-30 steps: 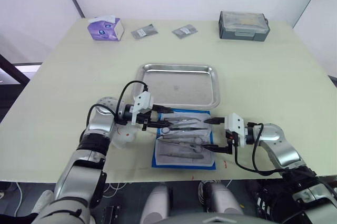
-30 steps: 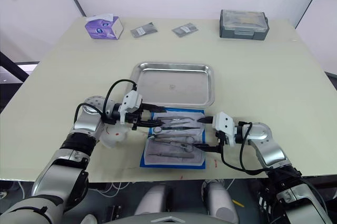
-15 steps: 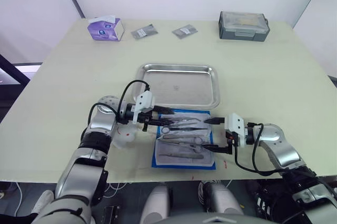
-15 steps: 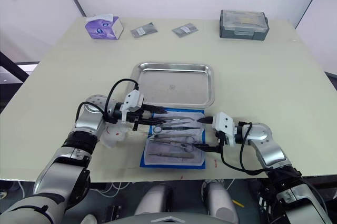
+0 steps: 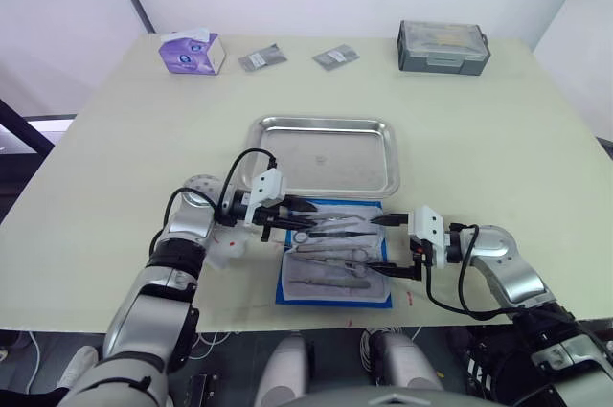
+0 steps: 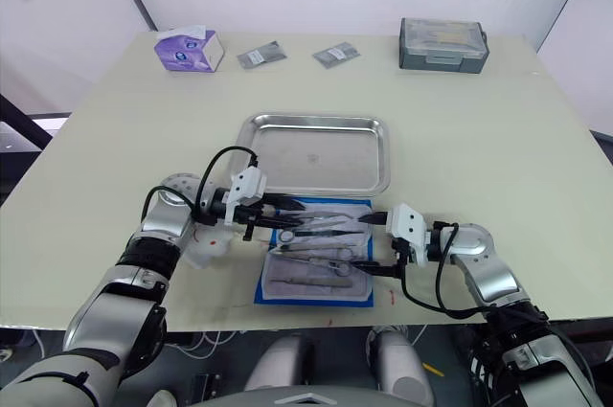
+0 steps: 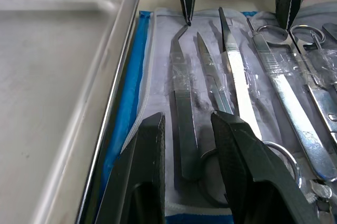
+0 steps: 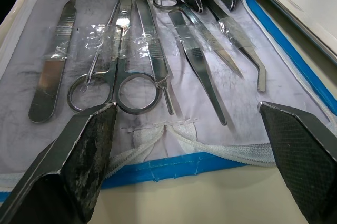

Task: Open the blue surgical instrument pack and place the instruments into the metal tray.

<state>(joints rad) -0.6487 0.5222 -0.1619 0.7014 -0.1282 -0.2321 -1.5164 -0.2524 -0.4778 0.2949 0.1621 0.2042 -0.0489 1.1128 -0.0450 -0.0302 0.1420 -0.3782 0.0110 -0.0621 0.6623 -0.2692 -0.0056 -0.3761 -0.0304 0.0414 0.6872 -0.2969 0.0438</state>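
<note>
The blue surgical instrument pack (image 5: 334, 266) lies unfolded near the table's front edge, pale lining up. Several silver instruments (image 8: 152, 55) rest on the lining under clear strips: scissors, forceps, tweezers and a flat handle. The metal tray (image 5: 326, 154) sits just behind the pack with nothing in it. My left gripper (image 7: 189, 121) is open and low over the pack's left end, its fingers either side of a bent forceps (image 7: 181, 103). My right gripper (image 8: 188, 110) is wide open at the pack's right edge, holding nothing.
A purple tissue box (image 5: 192, 51), two grey foil packets (image 5: 261, 57) and a grey lidded box (image 5: 443, 46) line the table's far side. The pack reaches almost to the table's front edge (image 5: 316, 328).
My left gripper has moved a little to the right, further over the pack's left end. The right gripper and the instruments have stayed put.
</note>
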